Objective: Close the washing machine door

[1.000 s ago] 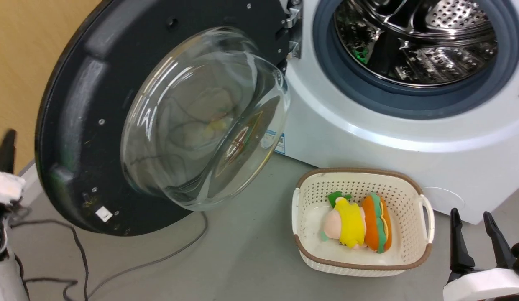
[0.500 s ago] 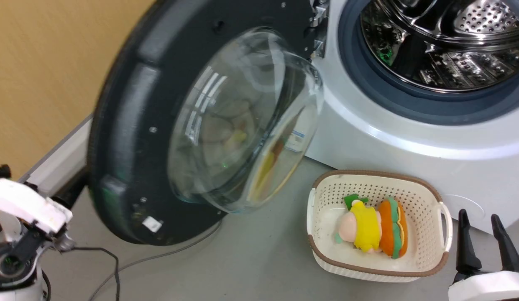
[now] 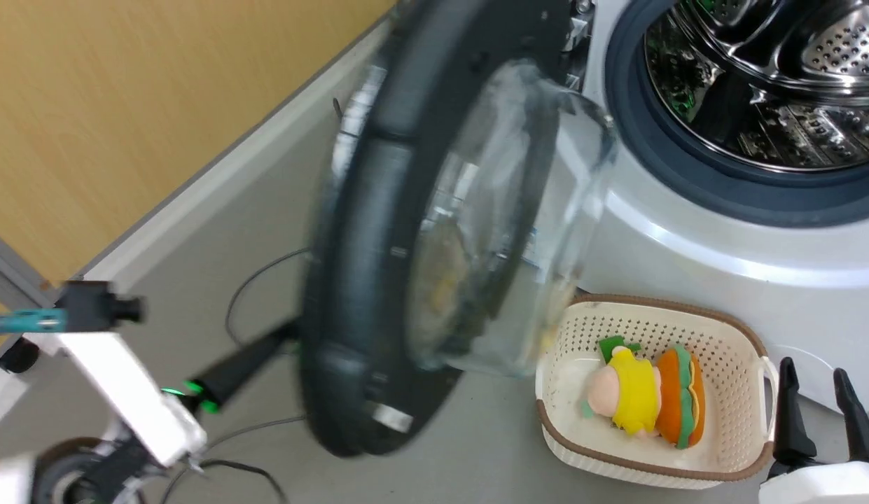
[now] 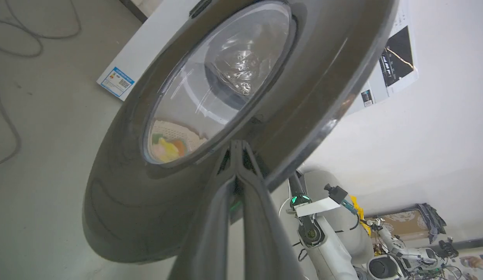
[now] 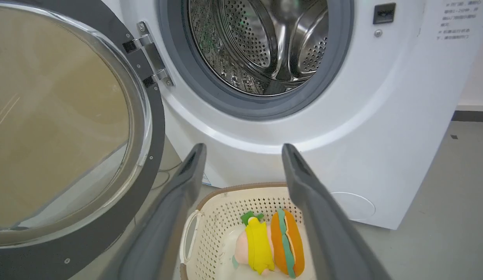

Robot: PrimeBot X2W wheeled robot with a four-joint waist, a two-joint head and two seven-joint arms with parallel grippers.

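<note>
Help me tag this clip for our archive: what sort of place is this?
Probably a robotics lab's laundry test corner, not a home: a white washing machine on a grey floor with loose cables, a basket of plush toys before it, and other robot equipment by a wall.

The left fingers (image 4: 260,233) are pressed tightly together, while the right fingers (image 5: 307,194) stand spread wide apart

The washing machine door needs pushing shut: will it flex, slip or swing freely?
The door is probably rigid: thick black ring around glass. Its hinge suggests a free swing. Glossy face may let the left pincer slide.
</note>
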